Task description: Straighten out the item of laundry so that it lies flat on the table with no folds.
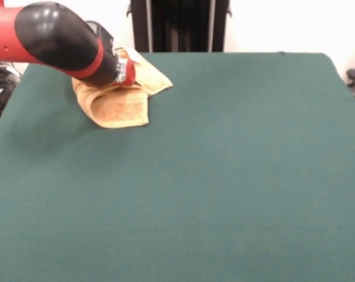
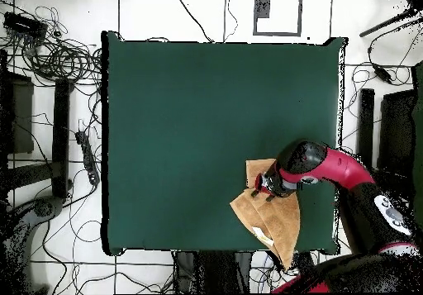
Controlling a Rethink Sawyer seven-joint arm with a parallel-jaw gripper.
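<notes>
Bare green table [image 1: 224, 194] is seen nearest; the folded towel [image 1: 121, 108] is bunched at its far corner. Gripper [image 1: 126, 73] closure cannot be told. More creases could be dragged in.

Front view: towel [image 1: 120, 100] sits on the table [image 1: 224, 176] at its far left corner, close to the robot's side, folded over on itself. Arm [image 1: 48, 35] comes in from the upper left, gripper [image 1: 126, 71] down on the towel's middle, touching it. Rest of the table lies before and right of the towel. Overhead view: towel [image 2: 271, 213] is at the table's [image 2: 182, 126] lower right, one corner running over the bottom edge; gripper [image 2: 266, 184] on its upper part, arm [image 2: 330, 164] reaching in from the right.
</notes>
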